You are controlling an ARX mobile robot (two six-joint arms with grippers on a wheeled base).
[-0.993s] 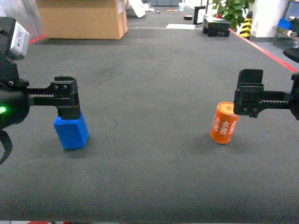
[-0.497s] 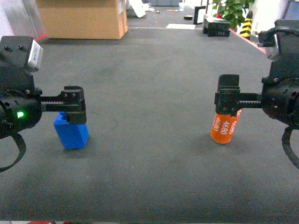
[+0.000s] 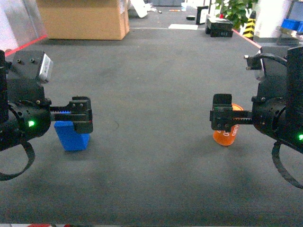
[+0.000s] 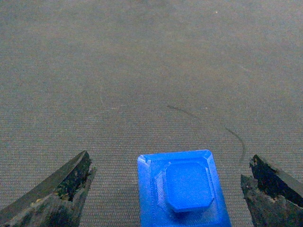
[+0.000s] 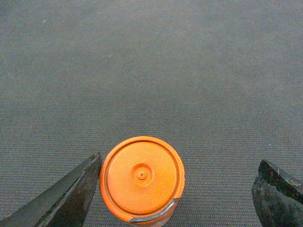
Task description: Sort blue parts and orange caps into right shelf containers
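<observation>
A blue part (image 3: 71, 137), a small solid block with a raised octagonal top (image 4: 182, 185), stands on the dark mat at the left. My left gripper (image 3: 81, 116) hangs open over it, and its fingers (image 4: 71, 177) straddle the block without touching it. At the right stands an orange cap (image 3: 226, 137), a stubby cylinder seen from above (image 5: 141, 176). Around it my right gripper (image 3: 221, 118) is open, with the left finger (image 5: 78, 189) close beside the cap and the right finger (image 5: 274, 189) far off. The right shelf containers are partly in view at the far back.
The dark mat (image 3: 151, 94) stretches wide between the two arms. A large cardboard box (image 3: 83, 19) sits at the back left. Black equipment (image 3: 218, 26) and a plant (image 3: 234, 12) stand at the back right. A red line (image 3: 272, 52) runs along the mat's right edge.
Both arms have swung inward and lower. The left gripper moved right over the blue part, and the right gripper moved left and down around the orange cap. Neither part has moved.
</observation>
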